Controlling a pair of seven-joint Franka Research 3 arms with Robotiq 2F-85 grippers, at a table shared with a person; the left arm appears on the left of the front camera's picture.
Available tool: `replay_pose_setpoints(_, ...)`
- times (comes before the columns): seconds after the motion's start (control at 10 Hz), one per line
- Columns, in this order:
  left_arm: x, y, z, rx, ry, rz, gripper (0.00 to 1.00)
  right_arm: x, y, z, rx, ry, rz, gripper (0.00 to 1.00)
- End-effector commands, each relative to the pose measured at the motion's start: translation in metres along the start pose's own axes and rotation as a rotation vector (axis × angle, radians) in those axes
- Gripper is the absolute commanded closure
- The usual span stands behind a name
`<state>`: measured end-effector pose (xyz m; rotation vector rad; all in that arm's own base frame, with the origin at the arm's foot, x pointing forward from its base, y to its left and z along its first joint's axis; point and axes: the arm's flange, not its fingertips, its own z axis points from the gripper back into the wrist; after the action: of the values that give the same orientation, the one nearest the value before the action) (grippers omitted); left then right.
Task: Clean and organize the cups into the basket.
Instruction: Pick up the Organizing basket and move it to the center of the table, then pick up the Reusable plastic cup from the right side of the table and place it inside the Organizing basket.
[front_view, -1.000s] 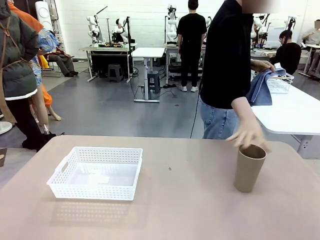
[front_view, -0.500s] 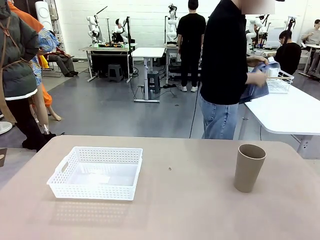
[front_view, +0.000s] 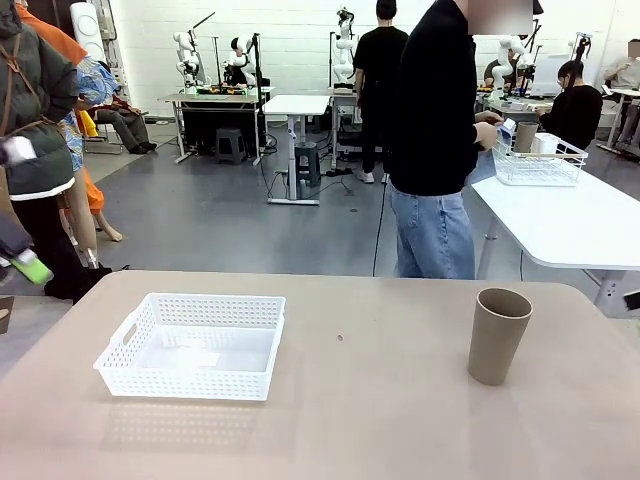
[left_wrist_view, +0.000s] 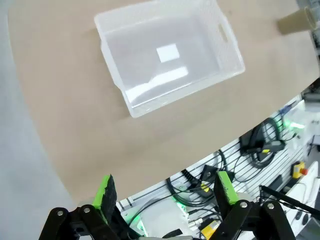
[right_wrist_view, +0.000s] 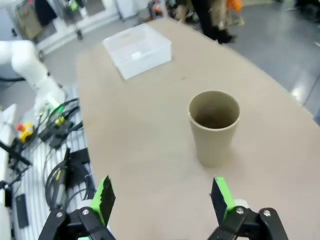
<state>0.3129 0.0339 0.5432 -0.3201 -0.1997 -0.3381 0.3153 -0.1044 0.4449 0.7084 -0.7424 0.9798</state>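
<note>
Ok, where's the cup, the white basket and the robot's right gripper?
cup (front_view: 497, 345): front view, middle of its tan side.
basket (front_view: 185, 383): front view, its near perforated wall.
right gripper (right_wrist_view: 162, 195): right wrist view, midway between its open green fingertips.

Fingers (left_wrist_view: 107, 192) spread wide: left gripper (left_wrist_view: 164, 180), right gripper (right_wrist_view: 162, 186).

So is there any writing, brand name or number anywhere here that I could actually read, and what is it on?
No text can be read anywhere.
Pale rectangular sticker on the floor of the basket: too blurred to tell whether it carries any print.
Cup: plain, with no marking visible on its side.
</note>
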Motion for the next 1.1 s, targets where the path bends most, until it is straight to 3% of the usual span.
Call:
replay_pose_setpoints(0.0,0.01,-0.022,-0.04,0.12,0.044,-0.013,0.0,-0.026,0.001,-0.023,0.071,0.027,0.021,0.0)
replay_pose_setpoints(0.3,0.019,-0.039,-0.091,0.226,-0.001,-0.001,0.0,-0.04,-0.006,-0.022,0.131,0.008,-0.017,0.0)
replay_pose_setpoints(0.4,0.02,-0.039,-0.108,0.239,-0.011,-0.003,0.0,-0.024,-0.012,-0.025,0.093,0.024,-0.012,0.0)
replay_pose_setpoints(0.6,0.024,-0.032,-0.135,0.283,-0.038,0.014,0.0,-0.024,-0.012,-0.025,0.093,0.024,-0.012,0.0)
replay_pose_setpoints(1.0,0.028,-0.014,-0.185,0.356,0.025,0.058,0.0,-0.024,-0.012,-0.025,0.093,0.024,-0.012,0.0)
